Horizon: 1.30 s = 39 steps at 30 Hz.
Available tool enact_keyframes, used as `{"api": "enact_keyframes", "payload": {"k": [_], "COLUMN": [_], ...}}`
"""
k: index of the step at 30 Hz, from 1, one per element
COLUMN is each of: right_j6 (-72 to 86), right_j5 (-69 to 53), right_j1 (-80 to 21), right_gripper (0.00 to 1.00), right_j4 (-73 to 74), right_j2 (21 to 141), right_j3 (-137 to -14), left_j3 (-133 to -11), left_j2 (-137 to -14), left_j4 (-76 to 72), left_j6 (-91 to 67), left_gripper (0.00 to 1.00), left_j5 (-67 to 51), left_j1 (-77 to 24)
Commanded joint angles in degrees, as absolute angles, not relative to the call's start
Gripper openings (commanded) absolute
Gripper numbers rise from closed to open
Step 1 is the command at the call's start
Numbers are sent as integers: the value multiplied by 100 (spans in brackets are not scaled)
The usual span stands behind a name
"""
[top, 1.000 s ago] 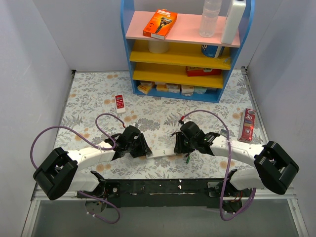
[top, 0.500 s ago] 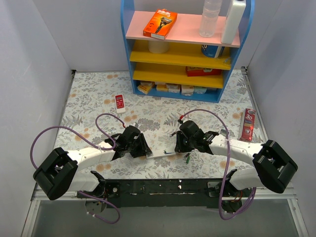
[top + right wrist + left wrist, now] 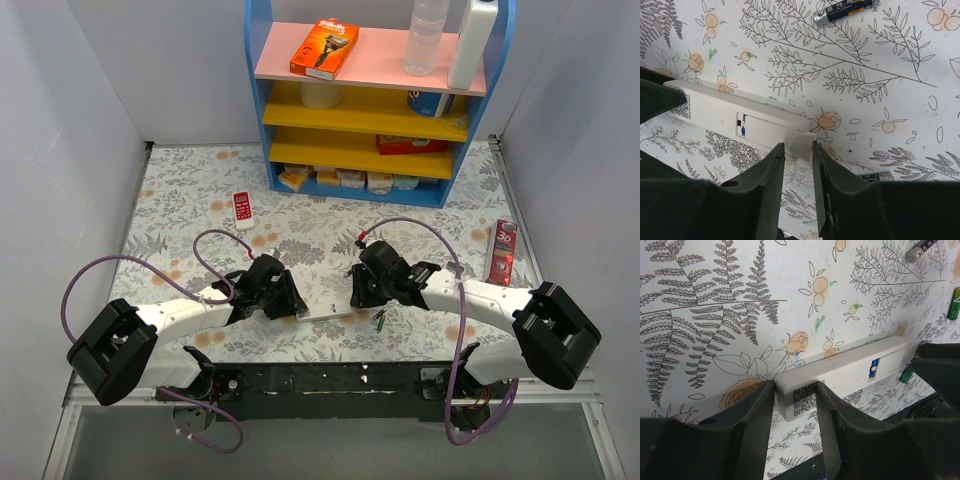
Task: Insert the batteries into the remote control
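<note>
On a fern-and-flower tablecloth (image 3: pixel 715 300), the left gripper (image 3: pixel 794 388) pinches one end of the white remote control (image 3: pixel 850 362). The remote lies back-up near the table's front edge, its battery bay (image 3: pixel 771 128) still mostly covered. The right gripper (image 3: pixel 799 150), fingers close-set, straddles the opposite end; whether it presses cannot be told. Loose batteries (image 3: pixel 845 11) lie nearby.

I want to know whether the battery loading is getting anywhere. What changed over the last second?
The right arm shifted slightly left and away from its base. Its right gripper is at one end of the remote control. Nothing was visibly picked up or released. The left gripper stayed clamped on the other end, the remote stayed put, and the loose batteries lay where they were.
</note>
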<state>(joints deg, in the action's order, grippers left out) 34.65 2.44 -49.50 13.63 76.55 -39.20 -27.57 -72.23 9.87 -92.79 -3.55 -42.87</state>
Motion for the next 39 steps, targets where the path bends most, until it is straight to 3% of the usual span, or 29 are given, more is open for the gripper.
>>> {"api": "enact_keyframes", "payload": {"k": [1,39], "right_j6": [3428,3586], "right_j5": [351,782], "right_j1": [-5027,-5309], "right_gripper": [37,37], "right_j4": [1512,2074], "right_j2": [7725,8314], "right_j3": [-4192,-4632], "left_j3": [-2549,-2575], "left_j2": [-7260,-7313], "left_j4": [1547,1468], "left_j6": [-9184,-9167], "left_gripper": [39,40], "left_j5": [-70,-149], "left_j1": [-4324,-4324]}}
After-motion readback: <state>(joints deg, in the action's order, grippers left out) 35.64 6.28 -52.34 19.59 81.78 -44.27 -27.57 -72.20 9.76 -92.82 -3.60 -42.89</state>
